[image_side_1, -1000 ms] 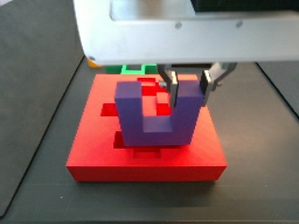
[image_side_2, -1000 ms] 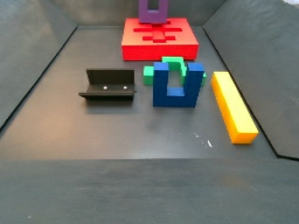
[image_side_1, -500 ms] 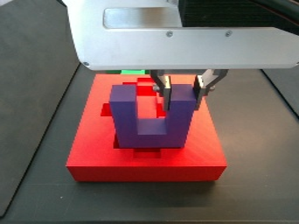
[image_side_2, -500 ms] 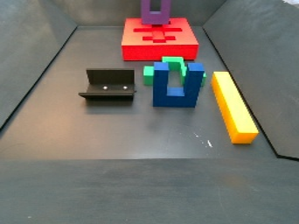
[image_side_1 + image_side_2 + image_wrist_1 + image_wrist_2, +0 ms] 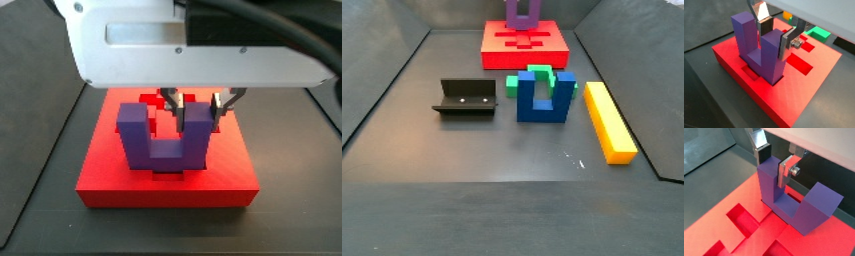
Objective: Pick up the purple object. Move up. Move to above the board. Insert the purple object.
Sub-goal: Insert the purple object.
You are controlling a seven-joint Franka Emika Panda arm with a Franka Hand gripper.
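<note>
The purple object (image 5: 163, 140) stands upright with its base down in a recessed cut-out of the red board (image 5: 107, 172). It also shows in both wrist views (image 5: 761, 55) (image 5: 794, 203) and at the far end in a side view (image 5: 520, 12). My gripper (image 5: 195, 103) hangs under the white wrist housing. Its fingers straddle one prong near the top, in both wrist views (image 5: 775, 35) (image 5: 774, 162), and are shut on it. The board is also in view as a bare red surface (image 5: 814, 87) (image 5: 711, 230) (image 5: 527, 46).
In a side view, a blue U-shaped block (image 5: 543, 98) with a green piece (image 5: 540, 72) behind it stands mid-floor. A yellow bar (image 5: 609, 122) lies to its right and the fixture (image 5: 466, 97) to its left. A green piece (image 5: 819, 34) lies past the board.
My gripper has come down with the purple object. The object now sits lower, with its base sunk into the board's cut-out.
</note>
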